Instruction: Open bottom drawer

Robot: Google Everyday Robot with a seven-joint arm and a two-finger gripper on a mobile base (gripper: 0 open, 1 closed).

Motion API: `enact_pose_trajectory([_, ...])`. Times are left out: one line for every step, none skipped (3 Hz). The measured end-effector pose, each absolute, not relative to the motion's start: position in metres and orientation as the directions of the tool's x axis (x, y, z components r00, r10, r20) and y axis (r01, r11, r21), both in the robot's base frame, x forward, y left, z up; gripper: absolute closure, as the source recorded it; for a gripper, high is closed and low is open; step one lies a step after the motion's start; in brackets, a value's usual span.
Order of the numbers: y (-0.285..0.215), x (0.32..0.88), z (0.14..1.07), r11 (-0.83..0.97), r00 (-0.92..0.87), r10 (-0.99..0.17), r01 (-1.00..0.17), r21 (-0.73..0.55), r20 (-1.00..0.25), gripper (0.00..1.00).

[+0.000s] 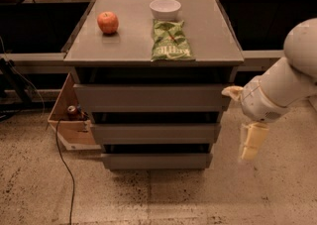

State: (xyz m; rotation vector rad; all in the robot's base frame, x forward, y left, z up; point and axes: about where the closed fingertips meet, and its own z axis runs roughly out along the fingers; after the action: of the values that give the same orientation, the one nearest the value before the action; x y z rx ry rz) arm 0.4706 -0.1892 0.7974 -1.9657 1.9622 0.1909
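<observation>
Hanging right of the cabinet, the tool [249, 150] points down at the floor, about level with the bottom drawer [157, 160] yet apart from it; whether it is apart or together I cannot tell. That drawer sits pushed in, lowest of three, under the middle drawer [154, 133] and top drawer [151, 98]. On the surface [218, 45] above lie a chip bag [170, 41], then an apple [107, 22] and a bowl [165, 8].
</observation>
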Motion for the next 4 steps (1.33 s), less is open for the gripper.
enact_pose_trajectory([-0.179,0.473,0.747,-0.030,0.076,-0.927,-0.991,-0.129,-0.368,0.00])
enact_pose_trajectory([-0.179,0.473,0.747,-0.030,0.076,-0.927,-0.991,-0.129,-0.368,0.00])
enact_pose_trajectory([-0.175,0.480,0.730,0.000,0.055,-0.916,-0.991,-0.138,-0.397,0.00])
enact_pose_trajectory([-0.168,0.500,0.684,0.030,0.036,-0.899,-0.989,-0.144,-0.436,0.00])
